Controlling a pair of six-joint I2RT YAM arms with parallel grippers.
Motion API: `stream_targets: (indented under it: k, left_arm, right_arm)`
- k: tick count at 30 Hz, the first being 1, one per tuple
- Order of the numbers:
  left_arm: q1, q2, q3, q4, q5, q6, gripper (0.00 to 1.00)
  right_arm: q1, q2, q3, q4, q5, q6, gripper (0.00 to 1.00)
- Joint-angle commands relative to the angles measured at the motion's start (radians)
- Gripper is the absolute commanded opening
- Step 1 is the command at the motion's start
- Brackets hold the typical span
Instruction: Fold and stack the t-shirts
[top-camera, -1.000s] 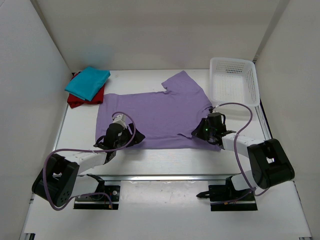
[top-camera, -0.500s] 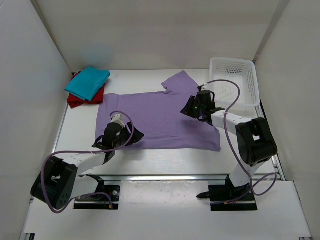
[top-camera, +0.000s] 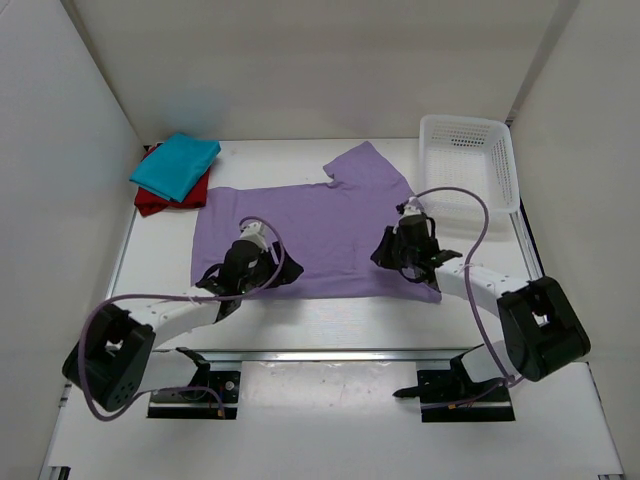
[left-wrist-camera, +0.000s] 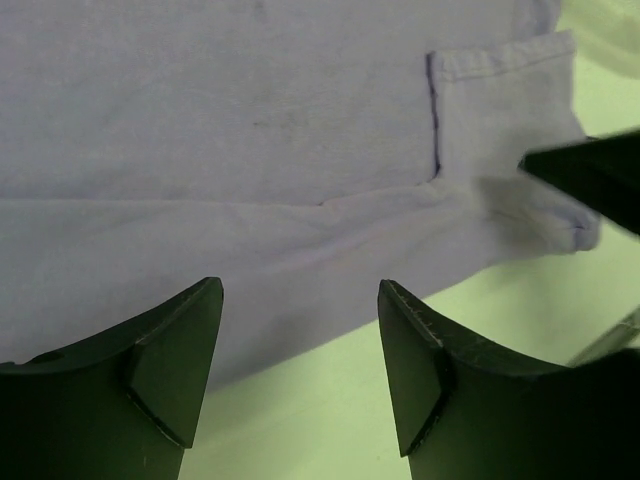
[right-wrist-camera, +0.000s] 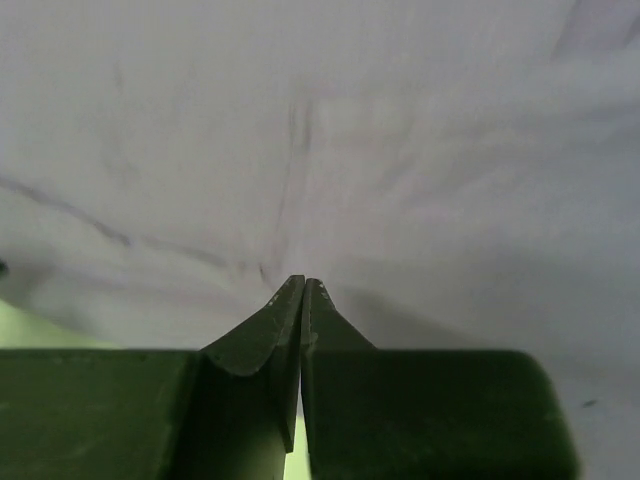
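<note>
Left wrist: lavender shirt (left-wrist-camera: 250, 150) (visibly stitched)

White table (top-camera: 330, 322), plain white walls (top-camera: 300, 60) on three sides, even soft light

Lavender t-shirt (top-camera: 320, 235): partly folded, mostly flat, mid-table (top-camera: 330, 320), short sleeve angled toward far right, faint creases in right part. Teal t-shirt (top-camera: 176, 165): folded into compact bundle, far left corner, lying on top of red t-shirt (top-camera: 150, 201), which shows only at edges beneath.
</note>
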Motion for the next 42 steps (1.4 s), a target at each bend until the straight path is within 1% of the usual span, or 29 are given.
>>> stream_targets:
  k: [1, 4, 6, 7, 8, 10, 12, 14, 16, 18, 21, 22, 23, 24, 25, 26, 27, 28, 29, 30, 31, 32, 33, 34, 36, 37, 38, 39, 42]
  left_arm:
    - [-0.045, 0.079, 0.066, -0.055, -0.061, 0.064, 0.74]
    - [-0.077, 0.175, 0.105, -0.118, -0.108, 0.104, 0.72]
    - [-0.042, 0.218, 0.083, -0.095, -0.067, 0.072, 0.71]
    - [-0.033, 0.223, 0.048, -0.081, -0.065, 0.066, 0.7]
    - [-0.019, 0.229, 0.028, -0.069, -0.034, 0.058, 0.68]
    - [-0.034, 0.212, -0.015, -0.089, -0.048, 0.054, 0.63]
    - [-0.072, 0.157, -0.068, -0.112, -0.059, 0.038, 0.61]
    - [-0.095, 0.097, -0.161, -0.104, -0.056, -0.014, 0.56]
    - [-0.128, 0.012, -0.224, -0.093, -0.061, -0.06, 0.54]
    - [-0.18, -0.047, -0.278, -0.096, -0.061, -0.113, 0.51]
    - [-0.207, -0.114, -0.275, -0.124, -0.059, -0.141, 0.52]
    - [-0.195, -0.143, -0.238, -0.151, -0.058, -0.128, 0.51]
    - [-0.179, -0.16, -0.218, -0.185, -0.055, -0.111, 0.51]
    - [-0.143, -0.17, -0.157, -0.202, -0.053, -0.073, 0.52]
    - [-0.09, -0.186, -0.087, -0.233, -0.05, -0.021, 0.51]
    - [-0.007, -0.182, -0.05, -0.288, -0.043, 0.01, 0.49]
    - [0.047, -0.176, 0.022, -0.299, -0.023, 0.046, 0.46]
    - [0.15, -0.153, 0.059, -0.313, 0.028, 0.078, 0.43]
    - [0.202, -0.119, 0.132, -0.31, 0.069, 0.087, 0.42]
    - [0.292, -0.099, 0.191, -0.308, 0.074, 0.092, 0.38]
    - [0.362, -0.046, 0.245, -0.307, 0.064, 0.097, 0.36]
    - [0.41, 0.011, 0.268, -0.307, 0.03, 0.101, 0.34]
    - [0.435, 0.078, 0.327, -0.308, 0.014, 0.104, 0.34]
    - [0.467, 0.111, 0.371, -0.314, -0.011, 0.104, 0.33]
    - [0.548, 0.233, 0.409, -0.303, -0.026, 0.098, 0.3]
    - [0.555, 0.26, 0.441, -0.305, -0.033, 0.075, 0.28]
    - [0.611, 0.311, 0.448, -0.279, 0.009, 0.063, 0.3]
    - [0.64, 0.354, 0.466, -0.262, 0.028, 0.067, 0.31]
    - [0.661, 0.436, 0.564, -0.291, -0.033, 0.098, 0.32]
  right_arm:
    - [0.081, 0.008, -0.039, 0.004, 0.028, -0.028, 0.0]
    - [0.125, 0.042, -0.044, -0.022, 0.045, -0.06, 0.0]
    - [0.127, 0.054, -0.069, -0.015, 0.051, -0.049, 0.0]
    - [0.133, 0.059, -0.074, -0.015, 0.051, -0.06, 0.0]
    - [0.126, 0.061, -0.092, -0.024, 0.046, -0.059, 0.0]
    - [0.133, 0.045, -0.126, -0.038, 0.054, -0.054, 0.0]
    - [0.164, 0.004, -0.184, -0.071, 0.074, -0.036, 0.0]
    - [0.188, -0.076, -0.246, -0.076, 0.068, -0.004, 0.0]
    - [0.214, -0.135, -0.302, -0.108, 0.068, 0.029, 0.0]
    - [0.23, -0.194, -0.323, -0.143, 0.062, 0.046, 0.0]
    - [0.212, -0.274, -0.308, -0.179, 0.042, 0.047, 0.0]
    - [0.204, -0.278, -0.282, -0.188, 0.034, 0.037, 0.0]
    - [0.187, -0.289, -0.242, -0.197, 0.024, 0.02, 0.02]
    - [0.184, -0.295, -0.217, -0.209, 0.019, 0.014, 0.06]
    - [0.169, -0.295, -0.173, -0.223, 0.014, -0.003, 0.08]
    - [0.152, -0.295, -0.137, -0.216, 0.014, -0.016, 0.11]
    - [0.138, -0.289, -0.11, -0.204, 0.004, -0.022, 0.13]
    - [0.127, -0.286, -0.078, -0.184, -0.012, -0.037, 0.13]
    - [0.104, -0.263, -0.054, -0.174, -0.019, -0.045, 0.08]
    - [0.1, -0.234, -0.047, -0.145, -0.017, -0.048, 0.05]
    - [0.092, -0.198, -0.021, -0.121, -0.036, -0.046, 0.04]
    - [0.083, -0.174, -0.007, -0.101, -0.058, -0.046, 0.03]
    - [0.086, -0.142, 0.01, -0.092, -0.073, -0.037, 0.02]
    - [0.096, -0.107, 0.015, -0.088, -0.093, -0.042, 0.02]
    - [0.121, -0.085, 0.016, -0.03, -0.101, -0.039, 0.03]
    - [0.126, -0.064, 0.013, -0.013, -0.102, -0.042, 0.03]
    - [0.144, -0.068, 0.006, 0.005, -0.108, -0.04, 0.04]
    - [0.147, -0.059, -0.017, 0.023, -0.116, -0.043, 0.03]
    - [0.162, -0.025, -0.042, 0.053, -0.148, -0.036, 0.02]
